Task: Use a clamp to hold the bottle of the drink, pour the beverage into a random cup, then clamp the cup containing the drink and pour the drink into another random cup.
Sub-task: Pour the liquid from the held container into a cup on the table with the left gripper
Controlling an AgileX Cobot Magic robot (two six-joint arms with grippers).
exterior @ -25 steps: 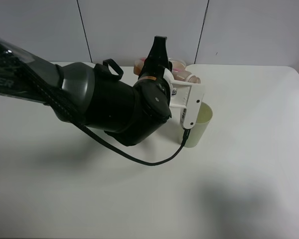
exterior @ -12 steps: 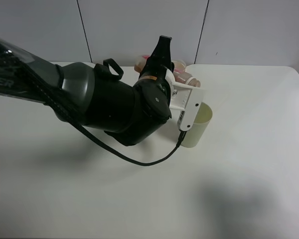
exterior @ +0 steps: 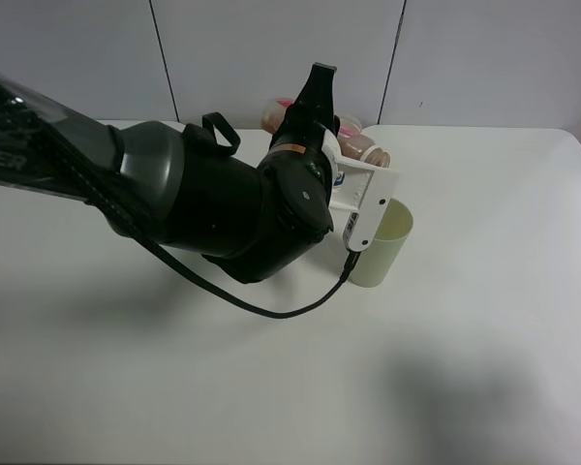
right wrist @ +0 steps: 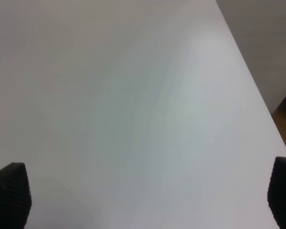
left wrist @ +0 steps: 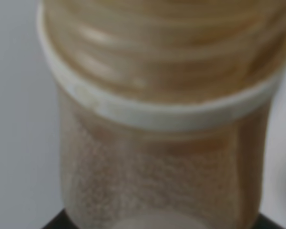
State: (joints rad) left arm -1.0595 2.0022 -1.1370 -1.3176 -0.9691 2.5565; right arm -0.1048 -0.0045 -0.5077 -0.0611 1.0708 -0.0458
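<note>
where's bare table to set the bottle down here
Bare table right of the yellow-green cup out to the right edge, and the whole front strip before the left arm. Crowded at the back middle, around the arm, the held bottle and the cup.

In the high view the left arm [exterior: 203, 208] runs off the left edge, and its bulk covers the middle of the bottle [exterior: 366, 152]. Only the bottle's two ends show, either side of one finger of the left gripper [exterior: 315, 107]. The other finger and the place of the grip are hidden. The white camera mount [exterior: 370, 205] covers the left rim of the pale yellow-green cup [exterior: 380, 254], and its contents cannot be told.

The left wrist view is mostly blurred bottle, cut off at the top and bottom. The brown beverage [left wrist: 157, 176] is a grainy haze, its level unclear.

Of the right gripper [right wrist: 143, 202], only two dark fingertips show at the picture's corners, over a soft, featureless counter [right wrist: 133, 95].
</note>
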